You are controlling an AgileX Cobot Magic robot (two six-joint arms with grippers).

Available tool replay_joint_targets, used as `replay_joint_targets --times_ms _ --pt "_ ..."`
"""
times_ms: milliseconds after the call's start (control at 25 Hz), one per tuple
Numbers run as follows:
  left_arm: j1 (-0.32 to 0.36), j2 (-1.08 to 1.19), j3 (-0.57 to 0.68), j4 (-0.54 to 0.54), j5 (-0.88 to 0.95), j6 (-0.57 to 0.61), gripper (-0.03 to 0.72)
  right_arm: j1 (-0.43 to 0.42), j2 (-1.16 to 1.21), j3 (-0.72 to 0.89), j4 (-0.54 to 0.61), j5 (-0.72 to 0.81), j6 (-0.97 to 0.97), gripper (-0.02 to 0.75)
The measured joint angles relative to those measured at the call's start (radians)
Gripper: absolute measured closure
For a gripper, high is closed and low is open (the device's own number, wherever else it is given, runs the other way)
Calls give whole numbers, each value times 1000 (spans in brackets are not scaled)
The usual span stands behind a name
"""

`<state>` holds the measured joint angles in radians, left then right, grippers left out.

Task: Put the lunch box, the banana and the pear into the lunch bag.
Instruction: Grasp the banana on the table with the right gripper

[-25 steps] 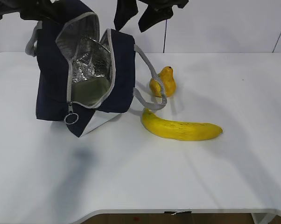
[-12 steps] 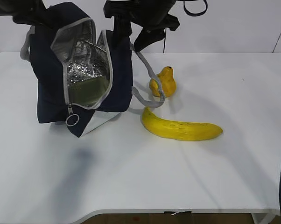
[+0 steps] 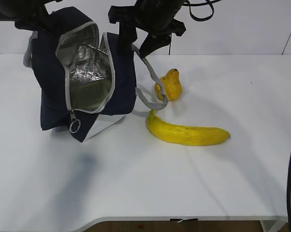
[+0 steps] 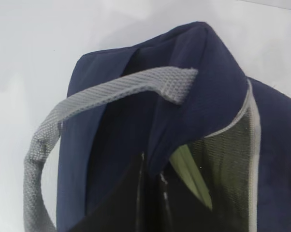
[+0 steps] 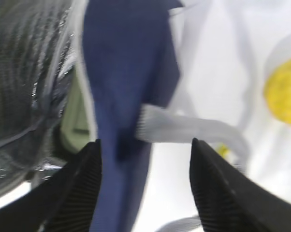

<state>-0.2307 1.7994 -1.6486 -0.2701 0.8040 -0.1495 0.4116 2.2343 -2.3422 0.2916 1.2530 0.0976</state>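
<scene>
Right gripper (image 5: 144, 186) spread open astride navy lunch bag (image 3: 85, 77) wall, left gripper pinching bag's far flap, banana (image 3: 186, 133) and pear (image 3: 168, 85) on white table (image 3: 208, 179), no readable writing.

Lunch bag (image 3: 123, 72): navy cloth shell, matt, fine weave. Lining (image 3: 90, 72): silver foil, crinkled, glossy. Strap handle (image 4: 111, 92): grey webbing, coarse ribbed weave. Zipper ring pull (image 3: 74, 126): shiny metal. End panel at the bag's 6 o'clock: white, smooth. Banana (image 3: 186, 134): smooth, slight sheen, faint speckles. Pear (image 3: 169, 84): bumpy skin. Surface (image 3: 184, 183): white, smooth, matt. Right tool (image 5: 145, 164) pads (image 5: 218, 193): black, finely ribbed.
</scene>
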Motion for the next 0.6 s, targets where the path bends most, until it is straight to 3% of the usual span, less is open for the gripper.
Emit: replay_joint_targets --times_ms 400,600 --pt "21 7 0 47 4 0 694 -57 -69 4 -66 0 -50 275" --pt "34 7 0 49 8 0 693 -64 -153 99 -97 0 -79 275"
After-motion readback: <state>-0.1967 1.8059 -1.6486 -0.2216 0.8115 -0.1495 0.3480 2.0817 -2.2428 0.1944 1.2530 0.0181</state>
